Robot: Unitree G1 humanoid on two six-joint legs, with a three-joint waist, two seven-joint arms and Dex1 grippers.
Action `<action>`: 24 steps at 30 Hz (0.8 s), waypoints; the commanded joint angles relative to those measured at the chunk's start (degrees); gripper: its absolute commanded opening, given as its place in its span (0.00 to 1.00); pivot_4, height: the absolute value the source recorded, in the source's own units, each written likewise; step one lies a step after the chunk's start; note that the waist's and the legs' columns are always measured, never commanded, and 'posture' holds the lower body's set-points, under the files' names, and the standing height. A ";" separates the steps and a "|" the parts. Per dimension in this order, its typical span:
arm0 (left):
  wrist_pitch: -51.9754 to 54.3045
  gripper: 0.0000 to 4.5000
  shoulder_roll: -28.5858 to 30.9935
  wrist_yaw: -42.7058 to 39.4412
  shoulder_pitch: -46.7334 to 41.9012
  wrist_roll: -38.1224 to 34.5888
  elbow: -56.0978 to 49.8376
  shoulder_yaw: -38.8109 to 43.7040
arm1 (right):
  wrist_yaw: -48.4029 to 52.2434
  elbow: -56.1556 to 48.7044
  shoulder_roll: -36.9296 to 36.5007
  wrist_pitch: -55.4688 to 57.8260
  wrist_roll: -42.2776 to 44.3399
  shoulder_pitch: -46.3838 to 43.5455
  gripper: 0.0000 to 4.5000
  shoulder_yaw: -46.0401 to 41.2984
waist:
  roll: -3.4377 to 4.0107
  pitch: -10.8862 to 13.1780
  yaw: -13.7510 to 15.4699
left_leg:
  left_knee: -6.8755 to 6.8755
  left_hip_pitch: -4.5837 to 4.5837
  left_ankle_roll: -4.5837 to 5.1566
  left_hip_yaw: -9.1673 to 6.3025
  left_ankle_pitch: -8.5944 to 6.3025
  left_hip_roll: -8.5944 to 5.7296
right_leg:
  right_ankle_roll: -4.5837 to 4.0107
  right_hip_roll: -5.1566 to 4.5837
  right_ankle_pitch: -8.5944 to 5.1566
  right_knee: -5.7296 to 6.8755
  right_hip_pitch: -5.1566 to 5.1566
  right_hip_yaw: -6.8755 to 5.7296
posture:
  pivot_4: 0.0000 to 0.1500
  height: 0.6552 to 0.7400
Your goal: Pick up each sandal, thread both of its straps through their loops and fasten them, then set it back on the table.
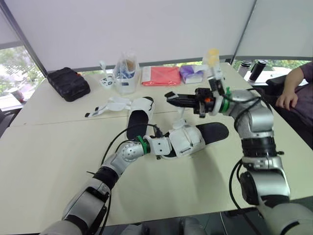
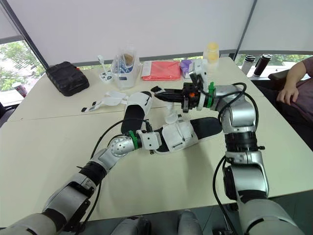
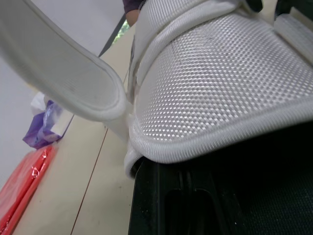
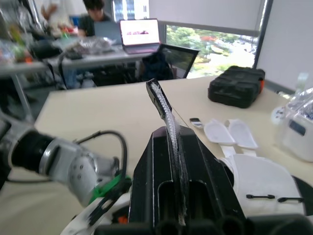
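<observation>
Right claw (image 1: 170,96): clenched on a thin white strap (image 4: 164,105); the strap's free end sticks out past the fingertips. The claw hangs above the tabletop (image 1: 49,161), over the near sandal.
Left claw (image 1: 166,145): pressed against the white mesh upper of the near sandal; it is shut.
Near sandal (image 1: 195,137): white upper, black sole, lying middle-right of the tabletop with its black end pointing toward the robot's right. A white strap rises from it toward the right claw.
Second sandal (image 1: 139,120): flat on the tabletop just left of the near one, black footbed up, white part at the far end. Its straps (image 1: 110,105) lie open, spread out to the left.
Far edge, left to right: black case (image 1: 68,83), clear container (image 1: 126,73), red pouch (image 1: 161,76), purple packet (image 1: 191,73).
Right margin: a person's hand (image 1: 286,100) rests beside the tabletop.
</observation>
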 commanded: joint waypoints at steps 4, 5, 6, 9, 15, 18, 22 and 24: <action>-0.97 0.00 1.23 -1.70 -2.29 1.22 8.19 -0.84 | -6.21 -18.87 -1.50 -14.84 -1.35 16.00 0.13 0.51 | -0.07 -0.03 -0.08 | 0.01 0.10 0.07 0.07 -0.03 0.01 | 0.01 0.00 0.00 0.01 0.10 0.01 | 1.00 1.00; -1.34 0.00 1.27 -1.67 -2.96 1.33 9.21 -0.85 | -7.48 -19.96 -1.37 -17.05 -1.74 18.59 0.21 0.57 | -0.13 -0.07 -0.12 | 0.01 0.16 0.10 0.05 -0.05 0.02 | 0.01 0.02 0.00 0.00 0.17 -0.01 | 1.00 1.00; -1.69 0.00 1.26 -1.63 -3.40 1.43 9.96 -0.89 | -8.45 -20.57 -1.47 -18.31 -1.70 20.06 0.30 0.75 | -0.14 -0.07 -0.23 | 0.00 0.25 0.10 0.04 -0.05 0.06 | 0.02 0.07 -0.01 -0.02 0.27 -0.02 | 1.00 1.00; -2.74 0.00 1.04 -1.78 -4.62 1.53 11.78 -1.02 | -9.13 -20.83 -2.97 -27.45 -4.09 25.84 0.65 1.56 | -0.21 -0.03 -0.42 | -0.02 0.80 0.27 0.12 -0.14 0.08 | 0.05 0.07 -0.01 -0.03 0.76 0.01 | 1.00 1.00; -3.97 0.00 0.91 -1.98 -5.72 1.44 13.87 -0.84 | -8.06 -23.19 -9.47 -33.01 -4.59 36.50 0.99 1.70 | -0.30 -0.01 -0.30 | -0.07 1.19 0.28 0.12 -0.15 0.25 | 0.34 0.22 -0.20 -0.07 1.19 0.00 | 1.00 1.00; -4.12 0.00 0.78 -2.30 -6.00 1.02 14.43 -0.48 | -5.32 -24.59 -15.53 -30.43 -0.87 39.61 0.99 -0.73 | -0.35 0.02 -0.29 | -0.07 1.20 0.28 0.12 -0.15 0.25 | 0.18 0.22 -0.10 -0.07 1.18 0.00 | 1.00 1.00; -4.32 0.00 1.02 -1.85 -7.46 1.19 16.15 -0.17 | -4.29 -26.13 -23.86 -15.24 8.51 43.83 0.99 -5.46 | -0.62 0.09 -0.09 | -0.05 1.17 0.28 0.11 -0.15 0.27 | 0.32 0.23 -0.19 -0.08 1.19 -0.01 | 1.00 1.00; -4.55 0.00 1.43 -0.47 -9.42 2.10 18.04 -0.24 | -8.90 -25.76 -26.50 2.02 17.94 43.49 0.99 -7.05 | -0.77 0.15 -0.11 | -0.06 1.17 0.28 0.11 -0.15 0.30 | 0.20 0.24 -0.12 -0.10 1.21 -0.01 | 1.00 1.00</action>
